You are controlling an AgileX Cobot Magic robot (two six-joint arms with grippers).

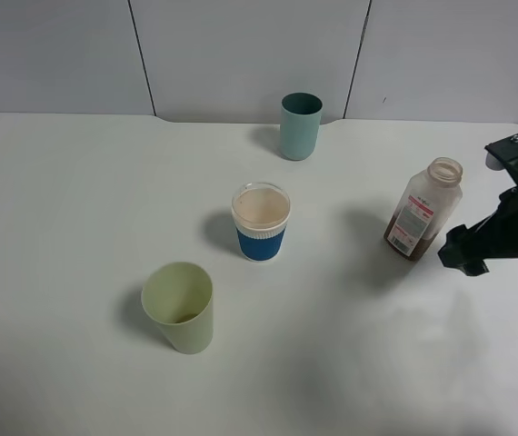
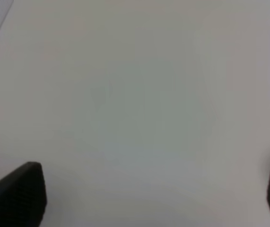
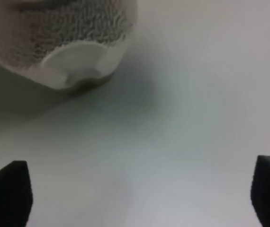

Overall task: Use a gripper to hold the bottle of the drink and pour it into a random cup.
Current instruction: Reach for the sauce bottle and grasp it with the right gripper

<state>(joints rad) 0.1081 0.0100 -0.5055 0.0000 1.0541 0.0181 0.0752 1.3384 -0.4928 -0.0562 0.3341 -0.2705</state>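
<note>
High view: bottle point(image 1: 423, 211) stands upright just beside right claw point(image 1: 466, 247), long axis vertical, open neck up, brown drink low inside. Past it from that claw: blue-sleeved cup point(image 1: 261, 222) w/ pale liquid, teal cup point(image 1: 300, 125) w/ dark inside, green cup point(image 1: 179, 307). White table point(image 1: 59, 200), grey panel wall point(image 1: 241, 45). Left wrist: left claw point(image 2: 147, 194) spread wide, nothing btwn. Right wrist: right claw spread wide, empty; blurred bottle base ahead, clear of the fingers.
</note>
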